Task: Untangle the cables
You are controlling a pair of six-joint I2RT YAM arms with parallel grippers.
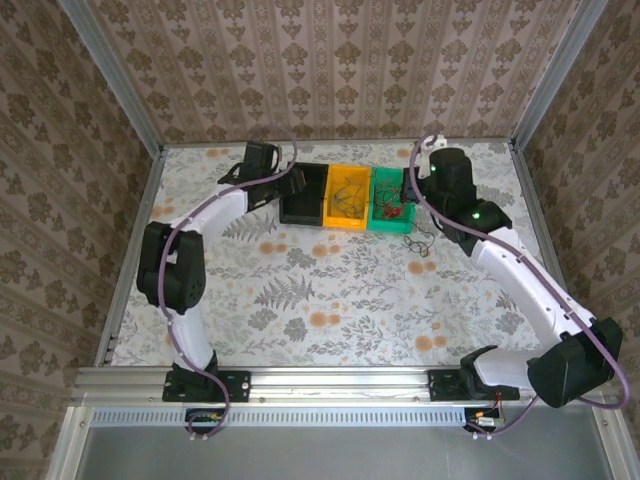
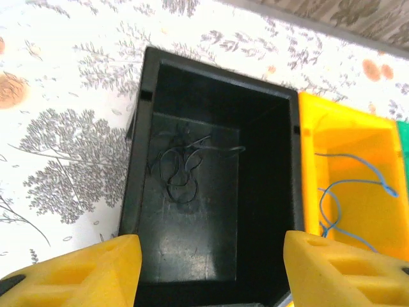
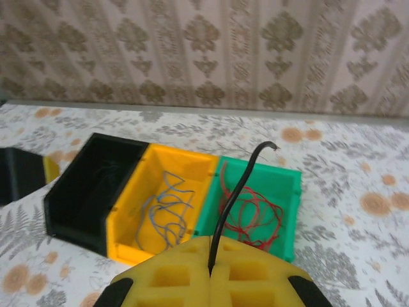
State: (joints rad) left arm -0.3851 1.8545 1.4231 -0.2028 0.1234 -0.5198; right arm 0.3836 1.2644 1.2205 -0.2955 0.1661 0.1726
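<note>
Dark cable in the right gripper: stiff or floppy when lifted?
Probably springy, not limp: the dark cable sticks out in a curve from the shut right gripper rather than hanging slack. Likely very light, being so thin. It might slip out if tugged, since only a pinch holds it.

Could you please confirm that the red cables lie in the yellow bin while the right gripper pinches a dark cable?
Not quite: the red cables lie in the green bin, not the yellow bin, as the right wrist view shows. The right gripper does pinch a dark cable.
</note>
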